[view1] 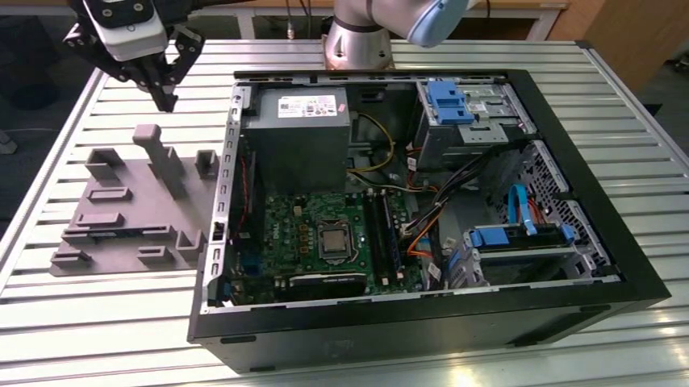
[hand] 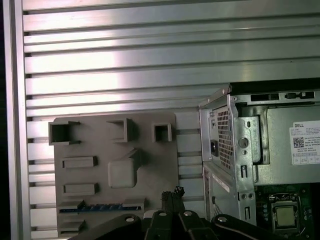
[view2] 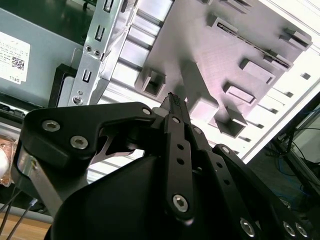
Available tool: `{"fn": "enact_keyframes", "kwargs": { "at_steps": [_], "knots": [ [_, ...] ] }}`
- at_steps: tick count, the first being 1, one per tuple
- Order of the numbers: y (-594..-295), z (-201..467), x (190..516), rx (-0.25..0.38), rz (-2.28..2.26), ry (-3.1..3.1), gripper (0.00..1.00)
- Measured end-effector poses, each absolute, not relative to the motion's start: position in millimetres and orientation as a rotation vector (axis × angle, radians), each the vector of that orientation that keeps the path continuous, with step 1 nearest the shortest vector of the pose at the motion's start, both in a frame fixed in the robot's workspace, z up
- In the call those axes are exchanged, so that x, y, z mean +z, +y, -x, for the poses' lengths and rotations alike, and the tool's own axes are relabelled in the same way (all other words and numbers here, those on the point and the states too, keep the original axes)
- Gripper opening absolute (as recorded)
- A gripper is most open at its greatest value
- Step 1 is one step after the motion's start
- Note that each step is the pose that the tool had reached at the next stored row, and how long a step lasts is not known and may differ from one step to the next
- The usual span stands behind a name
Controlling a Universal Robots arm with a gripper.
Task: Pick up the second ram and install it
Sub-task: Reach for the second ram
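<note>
Ram (hand: pixel 100 206) looks seated on edge in a long slot of the grey holder (hand: pixel 90 145), which lies on the table just beside the open PC case (view1: pixel 635 282). Gripper (view1: pixel 167 105) hangs over the holder's other end, apart from the stick, fingers pinched together on nothing. I'd open up, square the fingers across the stick mid-length, then drop straight down so it lifts without tilting. Case holds the motherboard (view1: pixel 312 214), black slots (view1: pixel 382 230) and power supply (view1: pixel 296 137).
</note>
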State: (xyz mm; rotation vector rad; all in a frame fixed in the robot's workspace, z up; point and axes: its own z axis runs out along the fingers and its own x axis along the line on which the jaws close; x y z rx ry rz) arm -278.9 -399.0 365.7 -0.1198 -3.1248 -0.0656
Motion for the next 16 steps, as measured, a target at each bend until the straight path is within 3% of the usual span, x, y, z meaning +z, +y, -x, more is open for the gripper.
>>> {"fn": "enact_keyframes", "kwargs": {
  "at_steps": [16],
  "knots": [
    [-399, 292, 363, -0.065, 0.120, -3.123, 0.13]
  ]
}}
